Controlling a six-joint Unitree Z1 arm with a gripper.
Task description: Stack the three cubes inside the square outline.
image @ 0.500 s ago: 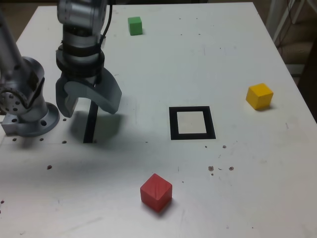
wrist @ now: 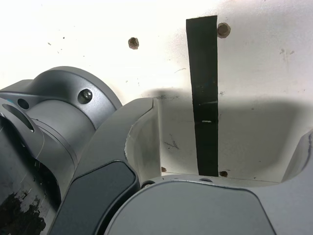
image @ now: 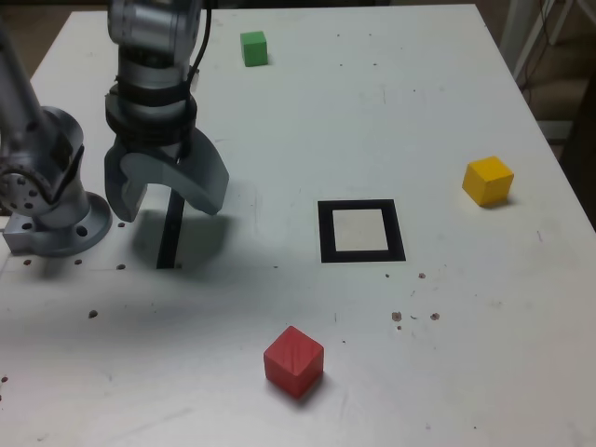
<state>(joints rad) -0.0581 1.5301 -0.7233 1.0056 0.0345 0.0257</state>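
Apparently nothing is being stacked yet: the claw [image: 168, 194] is hanging spread and empty, the square outline [image: 361, 231] is lying bare mid-surface, and the green cube [image: 253, 48], yellow cube [image: 488, 180] and red cube [image: 293, 360] are sitting well apart.

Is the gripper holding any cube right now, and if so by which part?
Nothing is held. The gripper hangs open over the black bar, jaws empty; the red cube, yellow cube and green cube sit apart on the table.
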